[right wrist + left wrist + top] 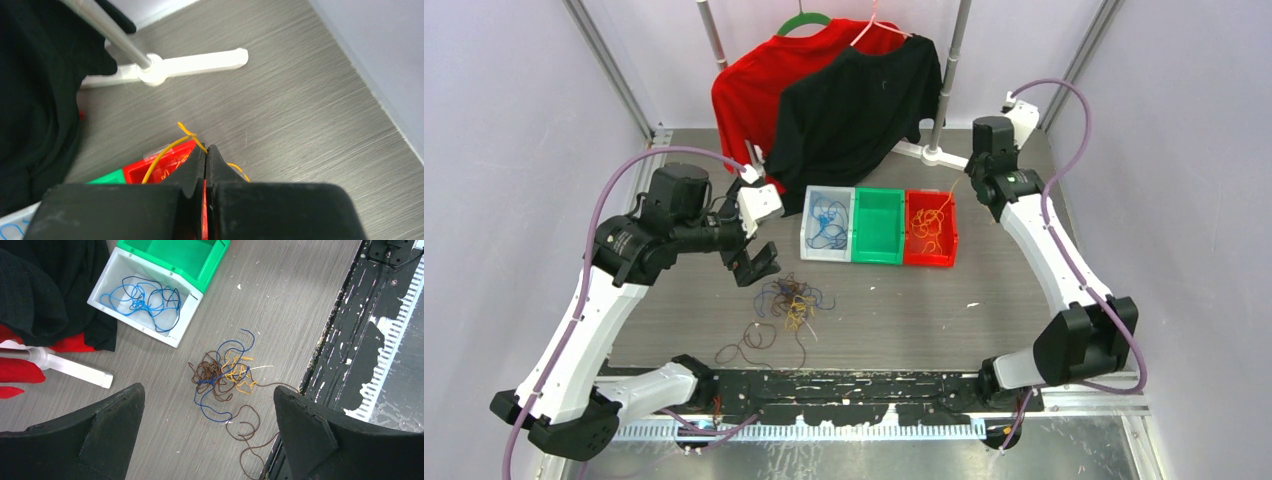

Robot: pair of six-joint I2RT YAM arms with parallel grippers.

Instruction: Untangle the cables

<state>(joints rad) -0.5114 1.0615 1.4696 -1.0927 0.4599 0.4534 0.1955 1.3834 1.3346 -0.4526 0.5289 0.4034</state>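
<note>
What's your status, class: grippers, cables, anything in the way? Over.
Left gripper open above tangled cables. Right gripper shut on yellow cable by red bin. Black shirt hangs close behind white bin.

Lilac walls [514, 100], grey wood-grain table [1024, 300]

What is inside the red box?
Loose yellow-orange cables lie in the red bin; one strand rises to the shut right gripper, whose fingers hide most of the bin in the wrist view.
</note>
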